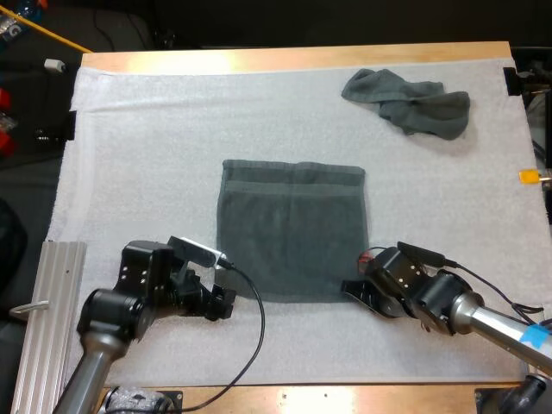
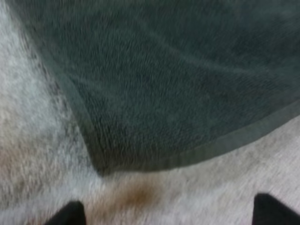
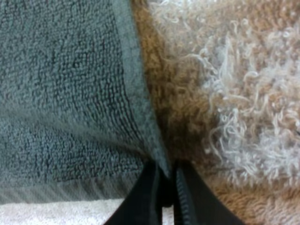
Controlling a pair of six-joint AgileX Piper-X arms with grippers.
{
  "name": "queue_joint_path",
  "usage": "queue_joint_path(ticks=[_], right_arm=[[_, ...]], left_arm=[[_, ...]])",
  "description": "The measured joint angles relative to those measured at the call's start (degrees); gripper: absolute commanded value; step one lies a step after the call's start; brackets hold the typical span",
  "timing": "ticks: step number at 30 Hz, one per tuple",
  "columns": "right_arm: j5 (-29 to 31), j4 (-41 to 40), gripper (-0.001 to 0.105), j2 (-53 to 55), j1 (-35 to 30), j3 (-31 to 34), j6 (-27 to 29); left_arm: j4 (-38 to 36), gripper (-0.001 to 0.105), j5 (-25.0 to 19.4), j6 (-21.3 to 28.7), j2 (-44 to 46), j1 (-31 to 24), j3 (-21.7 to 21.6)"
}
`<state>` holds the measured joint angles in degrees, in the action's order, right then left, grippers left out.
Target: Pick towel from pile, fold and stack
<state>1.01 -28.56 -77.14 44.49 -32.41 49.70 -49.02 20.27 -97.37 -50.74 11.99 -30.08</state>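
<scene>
Two grippers sat at the near edge of the spread towel [image 1: 293,233]. The left gripper [image 1: 226,304] hovered just off its near left corner, fingers [image 2: 70,214] wide apart and clear of the cloth. The right gripper [image 1: 352,289] had its fingers [image 3: 140,199] clamped on the near right corner. Farther off, a crumpled towel [image 1: 410,102] lay on the white mat [image 1: 138,172], toward the table's [image 1: 259,59] far right.

Even overhead light; soft shadow (brownish close up) beside flat towel [image 1: 293,233].
</scene>
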Motion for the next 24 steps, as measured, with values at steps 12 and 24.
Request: queue_joint_path(ticks=[12, 24], right_arm=[[0.0, 0.0, 0.0, 0.0, 0.0, 0.0, 0.0], [0.0, 0.0, 0.0, 0.0, 0.0, 0.0, 0.0]], left_arm=[[11.59, 0.068, -0.2, -0.39, -20.09, 0.0, 0.01], [17.28, 0.029, 4.83, -1.35, -26.67, -0.07, -0.18]])
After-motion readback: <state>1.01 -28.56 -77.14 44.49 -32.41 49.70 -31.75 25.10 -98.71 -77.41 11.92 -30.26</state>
